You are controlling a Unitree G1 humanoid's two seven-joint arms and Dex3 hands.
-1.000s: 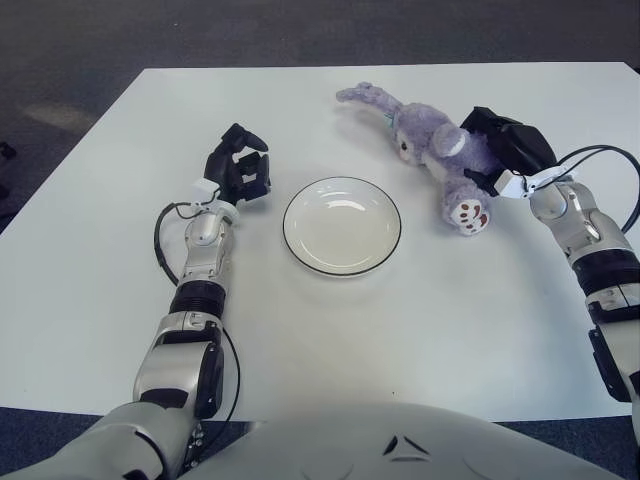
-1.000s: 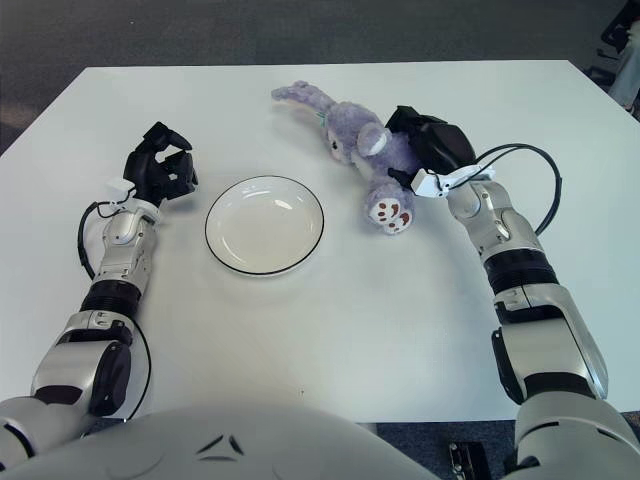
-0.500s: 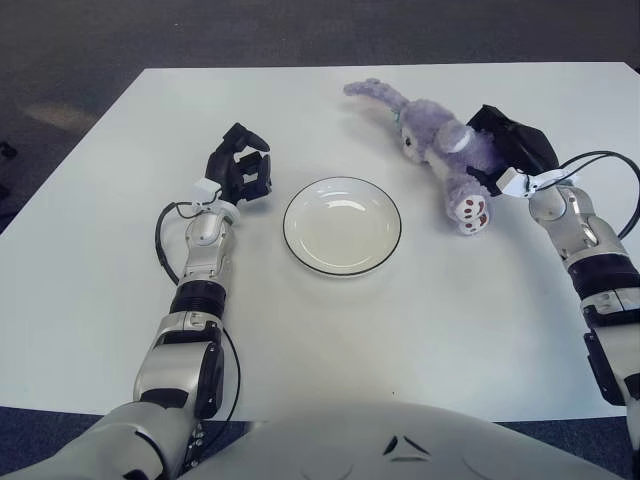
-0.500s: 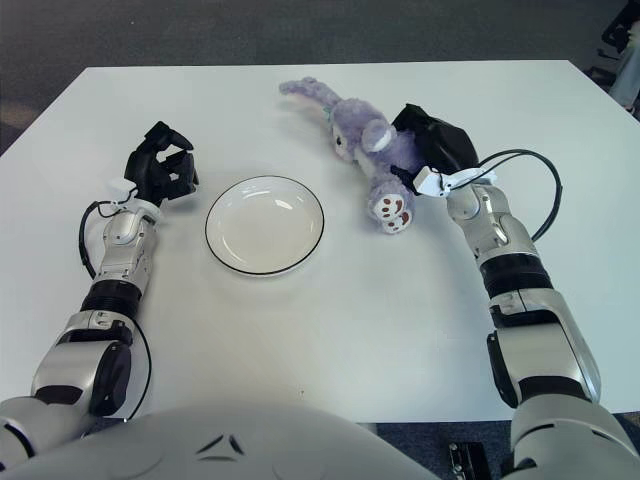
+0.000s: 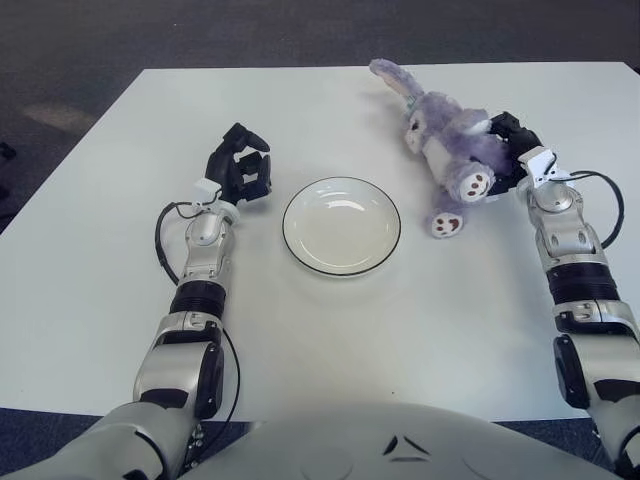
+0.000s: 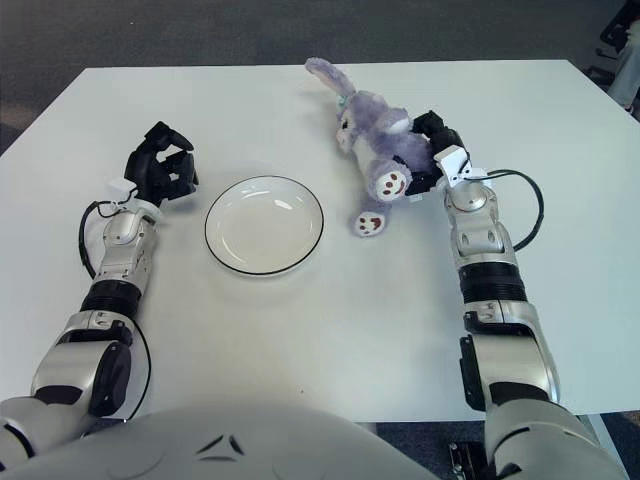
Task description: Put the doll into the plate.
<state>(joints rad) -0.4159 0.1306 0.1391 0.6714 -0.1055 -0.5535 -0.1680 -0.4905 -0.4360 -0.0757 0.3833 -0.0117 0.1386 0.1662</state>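
Observation:
A purple plush rabbit doll with long ears and white paw soles lies tilted at the table's far right, its feet pointing toward the table's near edge. My right hand is shut on the doll's body from the right side. The white plate with a dark rim sits in the middle of the table, with nothing in it, a short way left of the doll's lower foot. My left hand shows left of the plate with its fingers curled, holding nothing.
The white table spreads all around the plate. Its far edge runs just behind the doll's ears, with dark carpet beyond. A black cable loops beside my right wrist.
My right hand has swung the doll's body, so its ears moved to the right and its feet now point toward the table's near edge. The left hand and plate have not moved.

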